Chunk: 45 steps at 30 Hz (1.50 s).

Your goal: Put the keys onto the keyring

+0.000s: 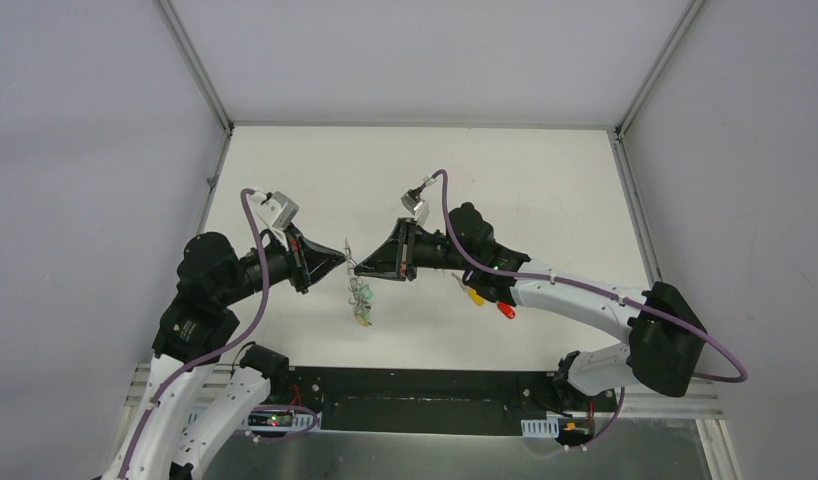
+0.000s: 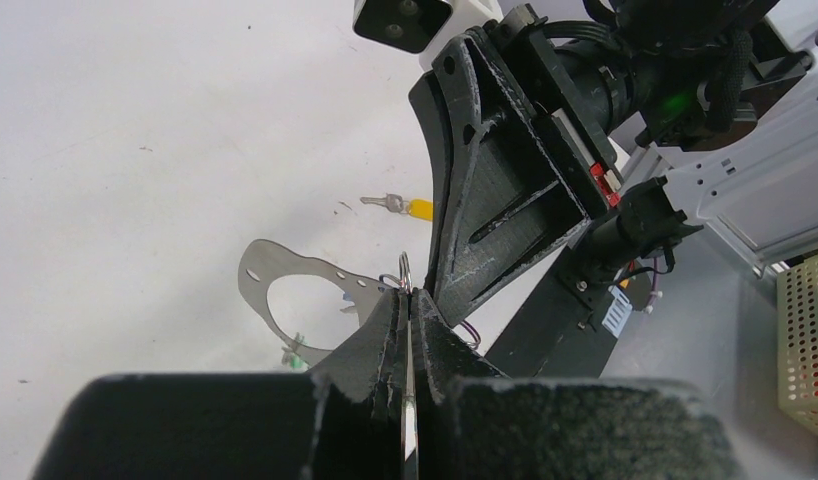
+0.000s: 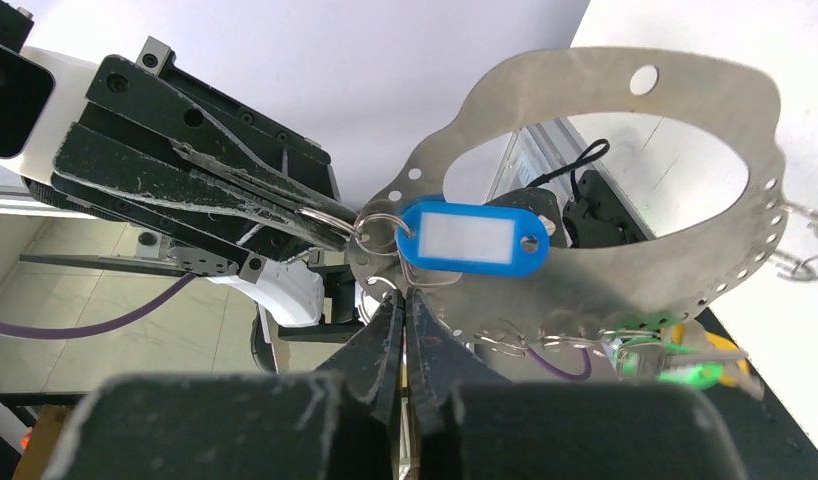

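The keyring (image 3: 685, 110), a wide flat grey metal hoop with small holes, hangs in the air between my two grippers. It also shows in the left wrist view (image 2: 257, 272). My right gripper (image 3: 403, 300) is shut on its lower rim. My left gripper (image 2: 406, 298) is shut on a small split ring (image 3: 330, 220), which carries a blue tag (image 3: 472, 238) at the hoop's edge. Green-headed keys (image 3: 675, 362) dangle from the hoop and show in the top view (image 1: 361, 298). A yellow-headed key (image 1: 472, 293) and a red-headed key (image 1: 505, 310) lie on the table under the right arm.
The grippers meet tip to tip in the top view, the left gripper (image 1: 343, 256) against the right gripper (image 1: 362, 270), above the white table's (image 1: 545, 190) middle. The black base rail (image 1: 415, 400) runs along the near edge. Purple cables loop off both wrists.
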Motion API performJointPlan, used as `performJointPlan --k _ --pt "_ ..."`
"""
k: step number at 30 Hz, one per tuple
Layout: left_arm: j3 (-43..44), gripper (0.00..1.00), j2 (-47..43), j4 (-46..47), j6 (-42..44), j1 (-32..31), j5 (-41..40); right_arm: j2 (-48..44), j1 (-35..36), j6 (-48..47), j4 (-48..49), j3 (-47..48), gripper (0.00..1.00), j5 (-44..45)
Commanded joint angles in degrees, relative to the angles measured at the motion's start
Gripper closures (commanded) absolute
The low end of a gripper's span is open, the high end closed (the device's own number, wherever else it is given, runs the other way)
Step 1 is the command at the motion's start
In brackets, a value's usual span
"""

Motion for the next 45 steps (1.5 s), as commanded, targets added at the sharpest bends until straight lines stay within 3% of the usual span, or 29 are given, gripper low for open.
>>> performJointPlan --k 1,6,15,22,28,37,41,45 --pt "0.2 1.00 -1.1 5.0 -0.7 -0.5 0.7 -2.0 0.3 -0.7 3.2 2.1 1.00 -0.4" --pt "-0.4 1.00 -1.9 4.8 -0.2 -0.5 0.5 -3.6 0.3 -4.9 -1.1 3.3 1.00 -0.9" --pt "-1.8 1.00 -0.3 3.1 -3.0 -0.5 0.9 -5.9 0.3 -23.5 -29.5 14.1 1.00 1.7" --pt "-3.1 1.00 2.0 3.1 -6.4 -0.5 1.3 -3.4 0.3 -33.8 -43.0 20.1 1.00 2.9" --pt "-4.3 1.00 5.0 3.1 -9.0 -0.5 2.6 -1.5 0.3 -39.7 -47.7 23.0 1.00 3.7" --pt "-5.9 1.00 9.5 3.2 -10.0 -0.5 4.3 -2.3 0.1 -43.5 -47.2 21.7 1.00 4.4" --pt "-5.7 0.78 10.4 3.2 -9.4 -0.5 4.4 -2.7 -0.4 -43.8 -46.3 20.8 1.00 3.8" --pt "-5.0 0.61 9.0 3.2 -7.3 -0.5 4.0 -3.2 -0.7 -44.9 -45.4 20.3 1.00 3.5"
